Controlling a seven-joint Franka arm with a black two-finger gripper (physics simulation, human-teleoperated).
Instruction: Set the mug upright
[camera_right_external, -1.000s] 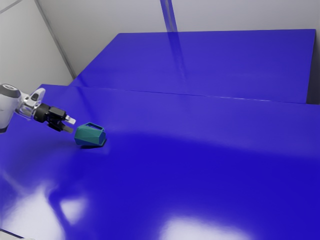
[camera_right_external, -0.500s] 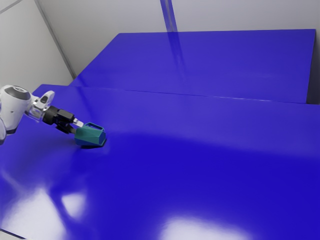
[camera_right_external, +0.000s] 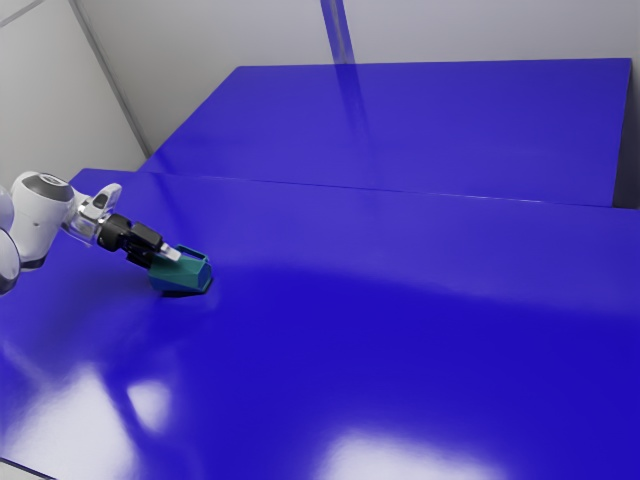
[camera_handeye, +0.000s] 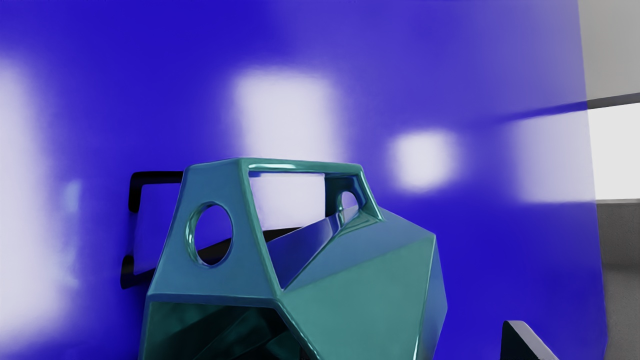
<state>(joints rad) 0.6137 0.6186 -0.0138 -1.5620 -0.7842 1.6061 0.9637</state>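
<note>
1. A faceted teal mug (camera_right_external: 180, 273) lies on its side on a glossy blue table (camera_right_external: 400, 350), its open-framed handle (camera_handeye: 305, 165) uppermost; it is not upright.
2. The black two-finger gripper (camera_right_external: 165, 260), on the lone white arm (camera_right_external: 42, 215), reaches in from the exterior view's left, its tip end overlapping the mug's near end.
3. The mug's long axis runs roughly along the line of reach: its dark, open mouth (camera_handeye: 215, 327) faces the gripper, with the base apparently at the far end.
4. The fingers stand apart, clamped on nothing. One finger (camera_handeye: 525, 342) is clear of the mug's outer wall in the wrist view; the other is largely hidden, perhaps at or within the mouth.
5. The coming move, by this reckoning, turns on straddling the wall at that mouth, then swinging the mouth skyward and the base down. A shallow pinch on slanted facets could let the mug roll.
</note>
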